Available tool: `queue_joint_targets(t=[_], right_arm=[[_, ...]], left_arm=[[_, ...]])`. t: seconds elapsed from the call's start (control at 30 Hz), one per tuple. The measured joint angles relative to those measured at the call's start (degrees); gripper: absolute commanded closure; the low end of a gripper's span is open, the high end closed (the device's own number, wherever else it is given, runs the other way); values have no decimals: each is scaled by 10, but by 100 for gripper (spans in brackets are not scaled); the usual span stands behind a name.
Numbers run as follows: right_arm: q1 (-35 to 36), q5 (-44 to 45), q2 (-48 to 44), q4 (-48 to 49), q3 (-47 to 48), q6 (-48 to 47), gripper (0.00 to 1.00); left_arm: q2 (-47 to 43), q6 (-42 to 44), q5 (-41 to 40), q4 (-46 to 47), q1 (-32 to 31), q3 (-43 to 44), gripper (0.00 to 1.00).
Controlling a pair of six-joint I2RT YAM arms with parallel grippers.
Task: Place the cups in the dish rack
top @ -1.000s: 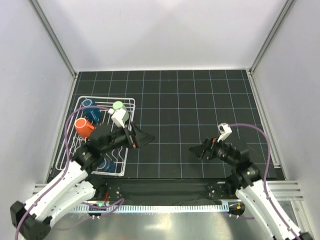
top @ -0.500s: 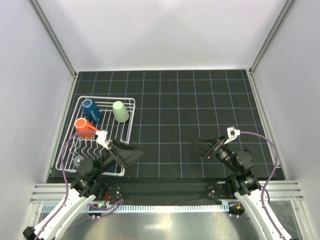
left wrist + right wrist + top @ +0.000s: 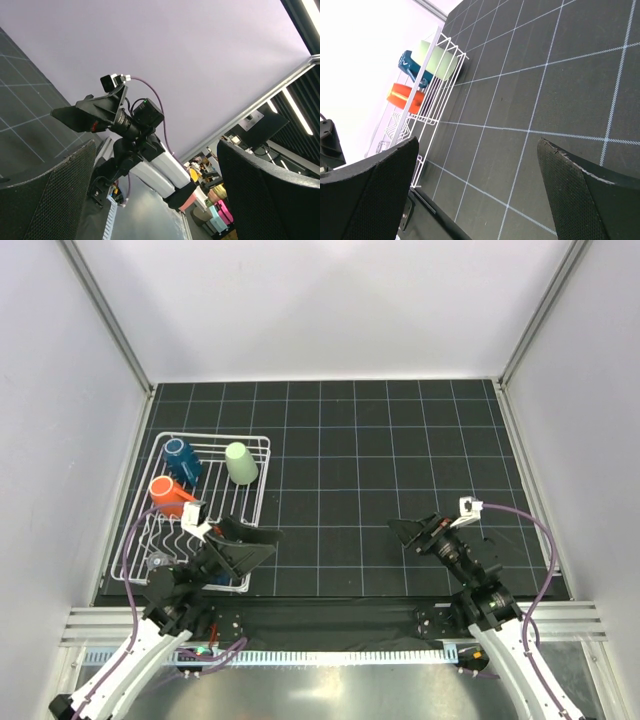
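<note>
The dish rack [image 3: 266, 478] sat on the black gridded desk [image 3: 400, 440] close to its left edge, reaching from the middle of that edge toward the near left corner. A pale green tumbler [image 3: 240, 462] lay in the rack's far right corner, tipped against the wires. A blue mug [image 3: 183, 458] lay in the far left corner, just beside the tumbler but apart from it. An orange mug [image 3: 168, 495] lay on its side along the rack's left side, a little nearer than the blue one. In the near left corner of the rack stood a small clear glass [image 3: 156, 562], faint against the wires. The left end effector [image 3: 256, 550] hung above the rack's near right corner, released, its two dark fingers spread wide and pointing toward the middle of the desk. Its wrist view looked across at the right arm [image 3: 140, 130] and the pale wall. The right end effector [image 3: 404, 534] hovered over the near right part of the desk, well apart from the rack, also released, with its fingers wide and aimed to the left. Its wrist view showed the rack, the tumbler and two of the mugs between its parted fingers.
</note>
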Motion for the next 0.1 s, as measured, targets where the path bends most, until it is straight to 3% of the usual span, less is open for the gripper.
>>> queue_joint_targets(t=[0.1], right_arm=[[0,0,0,0,0,0,0]], left_arm=[[0,3,0,-16,0,0,0]])
